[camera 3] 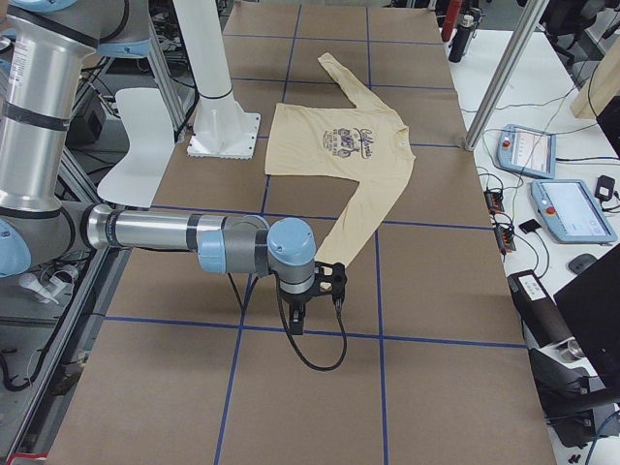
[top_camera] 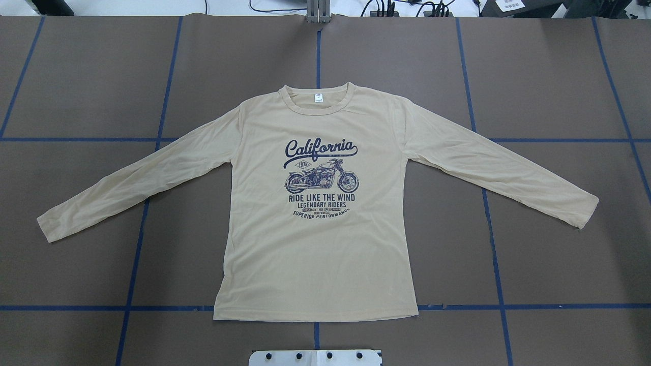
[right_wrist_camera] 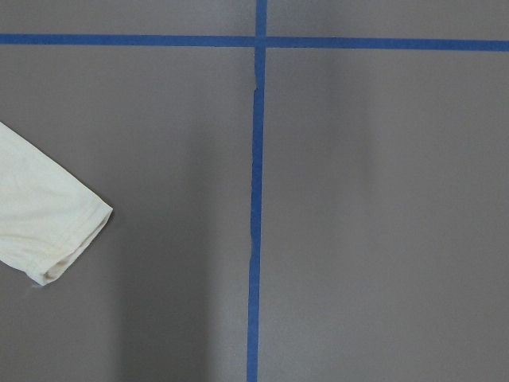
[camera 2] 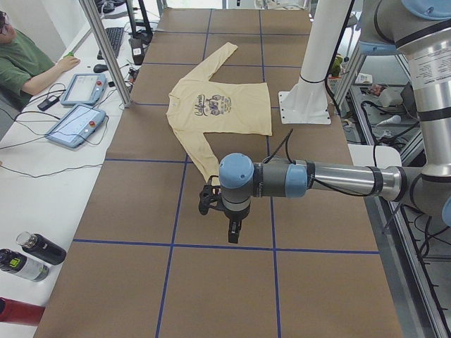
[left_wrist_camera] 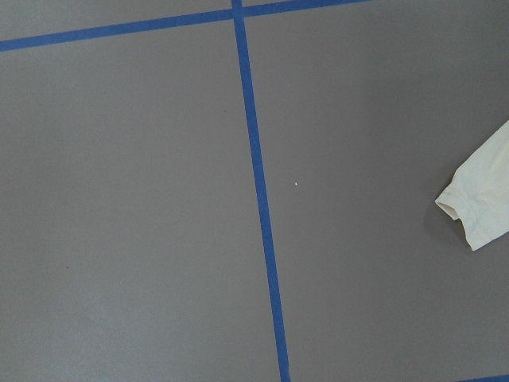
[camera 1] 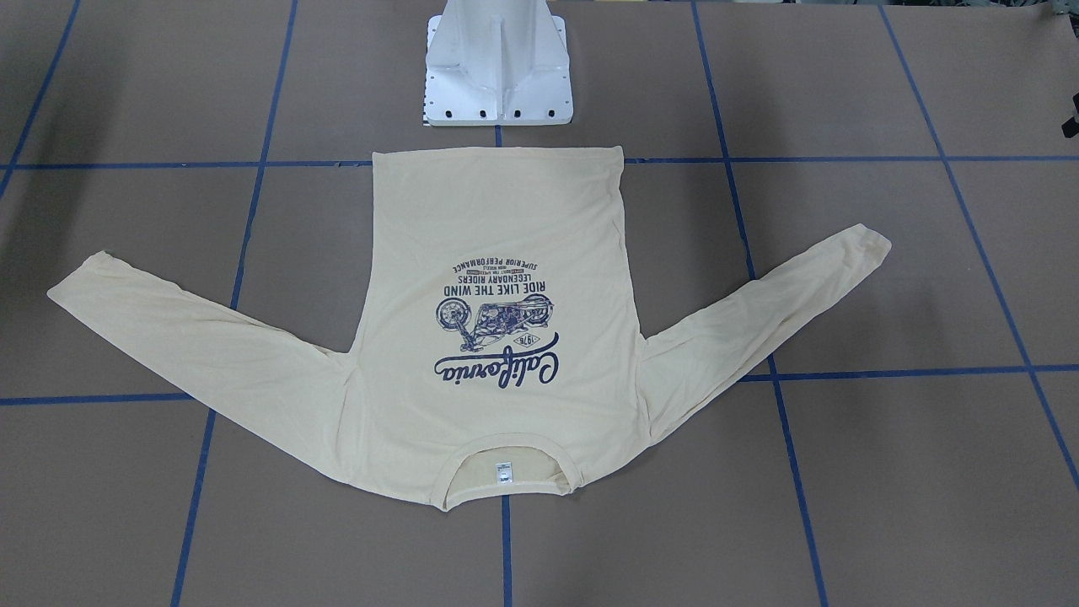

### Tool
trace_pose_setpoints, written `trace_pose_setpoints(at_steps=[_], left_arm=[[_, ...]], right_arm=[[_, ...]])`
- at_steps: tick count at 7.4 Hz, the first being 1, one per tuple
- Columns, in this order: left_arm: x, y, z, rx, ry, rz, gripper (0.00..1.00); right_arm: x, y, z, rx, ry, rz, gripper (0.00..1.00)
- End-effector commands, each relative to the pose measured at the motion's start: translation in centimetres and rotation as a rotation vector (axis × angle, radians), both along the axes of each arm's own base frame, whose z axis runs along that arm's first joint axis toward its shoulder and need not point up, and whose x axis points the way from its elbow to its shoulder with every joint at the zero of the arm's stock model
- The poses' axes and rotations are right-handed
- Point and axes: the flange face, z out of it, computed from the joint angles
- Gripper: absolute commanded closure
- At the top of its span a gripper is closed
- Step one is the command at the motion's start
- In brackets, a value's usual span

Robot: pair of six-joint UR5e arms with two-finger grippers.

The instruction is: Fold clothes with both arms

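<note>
The cream-yellow long-sleeved T-shirt (top_camera: 315, 244) lies flat and print-up on the brown table, both sleeves spread out to the sides. It also shows in the front-facing view (camera 1: 497, 211), collar toward that camera. My left gripper (camera 2: 232, 232) hangs above the table just beyond one sleeve end (camera 2: 208, 169); its wrist view shows that cuff (left_wrist_camera: 477, 211). My right gripper (camera 3: 296, 318) hangs just beyond the other sleeve end (camera 3: 344, 247); its wrist view shows that cuff (right_wrist_camera: 48, 231). I cannot tell whether either gripper is open or shut. Neither touches the shirt.
The white pedestal base (camera 1: 499, 67) stands just behind the shirt's hem. Blue tape lines (top_camera: 491, 223) grid the table. A seated operator (camera 2: 25, 67), control tablets (camera 2: 76, 125) and bottles (camera 2: 39, 248) are along the far side.
</note>
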Motion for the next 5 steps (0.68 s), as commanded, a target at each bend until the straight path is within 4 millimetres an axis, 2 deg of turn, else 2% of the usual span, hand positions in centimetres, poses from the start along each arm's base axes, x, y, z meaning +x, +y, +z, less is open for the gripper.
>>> trace_pose_setpoints(at_steps=[1, 2, 5], left_arm=[[0.0, -0.1, -0.3, 0.012, 0.000, 0.003, 0.00], [0.0, -0.3, -1.4, 0.036, 0.001, 0.003, 0.00], [0.4, -1.1, -1.5, 0.087, -0.013, 0.047, 0.00]], right_arm=[[0.0, -0.1, 0.0, 0.000, -0.002, 0.001, 0.00], [0.0, -0.4, -0.3, 0.008, -0.002, 0.001, 0.00], [-0.1, -1.1, -0.9, 0.019, -0.005, 0.004, 0.00]])
